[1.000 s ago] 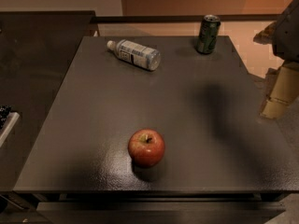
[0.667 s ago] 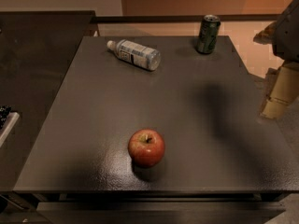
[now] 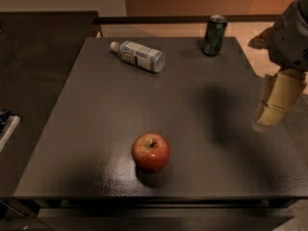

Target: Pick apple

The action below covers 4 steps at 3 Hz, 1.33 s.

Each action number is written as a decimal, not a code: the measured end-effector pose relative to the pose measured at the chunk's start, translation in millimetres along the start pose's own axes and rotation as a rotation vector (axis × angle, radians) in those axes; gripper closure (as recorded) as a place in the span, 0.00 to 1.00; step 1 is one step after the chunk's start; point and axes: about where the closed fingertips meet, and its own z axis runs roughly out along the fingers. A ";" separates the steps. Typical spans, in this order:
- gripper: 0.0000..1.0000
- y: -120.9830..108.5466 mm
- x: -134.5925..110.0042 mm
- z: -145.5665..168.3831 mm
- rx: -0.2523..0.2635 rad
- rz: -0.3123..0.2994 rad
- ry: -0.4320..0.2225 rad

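Note:
The apple is round and red with yellowish patches and a short stem. It sits upright on the dark table, near the front edge and a little left of centre. My gripper hangs at the right edge of the view, above the table's right side. It is well to the right of the apple, apart from it, and holds nothing that I can see.
A clear plastic bottle lies on its side at the back left of the table. A green can stands upright at the back right. A dark counter adjoins the table on the left.
My gripper has shifted slightly left and down over the table's right side. The apple, bottle and can have not moved.

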 end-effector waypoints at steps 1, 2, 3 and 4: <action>0.00 9.6 -18.4 11.9 -0.030 -0.044 -0.049; 0.00 23.5 -39.2 17.6 -0.064 -0.095 -0.095; 0.00 41.3 -62.2 21.5 -0.102 -0.155 -0.139; 0.00 60.9 -82.1 29.5 -0.140 -0.213 -0.186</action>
